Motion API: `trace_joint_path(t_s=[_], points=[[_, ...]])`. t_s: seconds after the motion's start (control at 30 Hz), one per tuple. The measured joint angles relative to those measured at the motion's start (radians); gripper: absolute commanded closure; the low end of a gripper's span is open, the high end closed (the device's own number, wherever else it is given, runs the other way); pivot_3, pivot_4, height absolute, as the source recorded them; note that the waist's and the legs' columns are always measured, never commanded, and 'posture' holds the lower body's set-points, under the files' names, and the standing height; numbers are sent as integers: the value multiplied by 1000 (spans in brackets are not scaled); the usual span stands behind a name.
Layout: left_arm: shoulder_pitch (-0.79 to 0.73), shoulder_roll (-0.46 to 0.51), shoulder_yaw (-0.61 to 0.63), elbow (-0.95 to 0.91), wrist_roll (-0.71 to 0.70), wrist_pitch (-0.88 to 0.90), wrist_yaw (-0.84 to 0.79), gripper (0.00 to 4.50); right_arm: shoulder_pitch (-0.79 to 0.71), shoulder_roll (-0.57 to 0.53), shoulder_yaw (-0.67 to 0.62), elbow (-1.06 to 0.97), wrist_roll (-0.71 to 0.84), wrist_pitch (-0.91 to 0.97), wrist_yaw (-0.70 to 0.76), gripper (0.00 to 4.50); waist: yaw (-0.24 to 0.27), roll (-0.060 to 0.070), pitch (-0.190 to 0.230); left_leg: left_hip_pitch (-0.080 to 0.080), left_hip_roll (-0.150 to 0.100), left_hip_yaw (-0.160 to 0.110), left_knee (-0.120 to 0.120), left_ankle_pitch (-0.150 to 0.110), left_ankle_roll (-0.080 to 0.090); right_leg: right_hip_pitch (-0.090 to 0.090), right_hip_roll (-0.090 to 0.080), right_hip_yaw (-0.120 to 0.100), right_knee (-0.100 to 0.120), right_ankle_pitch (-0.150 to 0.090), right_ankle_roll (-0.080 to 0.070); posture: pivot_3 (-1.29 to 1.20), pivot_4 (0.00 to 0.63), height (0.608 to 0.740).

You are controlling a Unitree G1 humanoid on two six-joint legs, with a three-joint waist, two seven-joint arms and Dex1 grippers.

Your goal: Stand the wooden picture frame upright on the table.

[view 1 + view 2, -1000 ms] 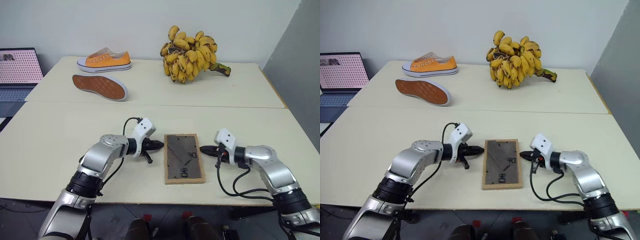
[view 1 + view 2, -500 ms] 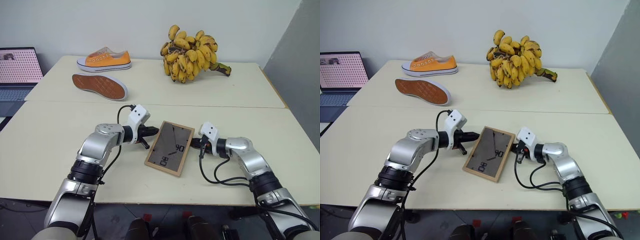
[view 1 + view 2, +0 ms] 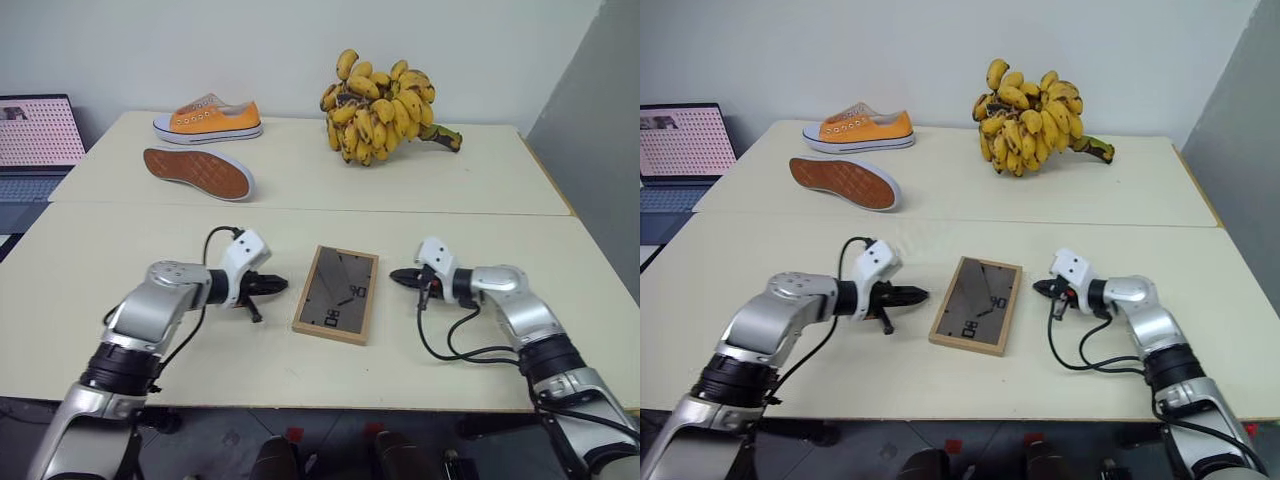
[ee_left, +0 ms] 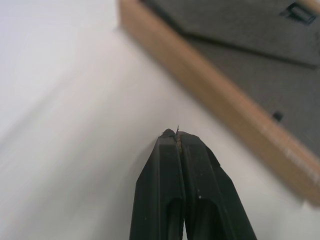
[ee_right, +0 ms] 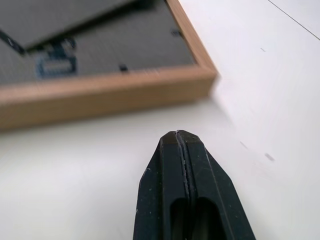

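Item: wooden picture frame (image 3: 336,294). Lies flat, dark back panel up, slightly askew, near the front edge of the tabletop (image 3: 120,250), between my two claws. Step in hand, by my judgement: backing away after turning the frame, nothing gripped, frame not yet raised.

My left claw (image 3: 281,285): fingers pressed together, empty, just beside the frame's left edge, not touching.

My right claw (image 3: 395,275): likewise closed, empty, just off the right edge.

Next move calls for opening the fingers, lifting one long edge, then swinging out the stand flap.
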Motion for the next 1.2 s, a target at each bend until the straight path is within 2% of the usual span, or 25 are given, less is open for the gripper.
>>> trace_joint_path(t_s=[0.23,0.37,0.5,0.6,0.77,0.97,1.2], points=[[39,2,19,-65,-29,35,6,4418,36,-9,-9,-34,2,4,13,4500,1,0,0,0,0,0,0,0,0,0,0,0,0,0,0,0,150,740],[125,9,91,-190,-167,229,0,4418,98,-6,-17,-143,19,43,3,4500,-2,0,0,-1,1,0,-1,0,1,-1,0,0,0,0,0,0,150,740],[150,83,188,-295,-327,455,-23,4418,186,-7,-29,-269,37,96,-12,4500,-1,0,0,-1,1,-1,0,0,1,-2,0,-2,1,-2,2,0,150,740],[147,107,230,-298,-386,555,-20,4002,227,-9,-34,-330,56,125,-16,4500,-1,0,0,-1,0,-1,0,0,1,-1,0,-2,0,-3,4,0,150,740],[-3,101,238,-130,-465,683,-28,2808,315,-23,-66,-433,64,168,-52,4500,7,0,0,-4,0,-5,2,0,1,-2,0,-7,0,-3,3,0,150,740],[-92,85,202,4,-474,696,-30,1491,368,-45,-76,-486,57,169,-82,4500,2,0,0,-5,0,-7,2,0,1,-2,0,-8,0,-2,1,0,150,740],[-136,48,83,92,-457,703,-37,1491,381,-47,-87,-500,51,168,-144,4500,2,0,0,-7,0,-9,3,0,1,-2,0,-11,0,-2,1,0,150,740]])
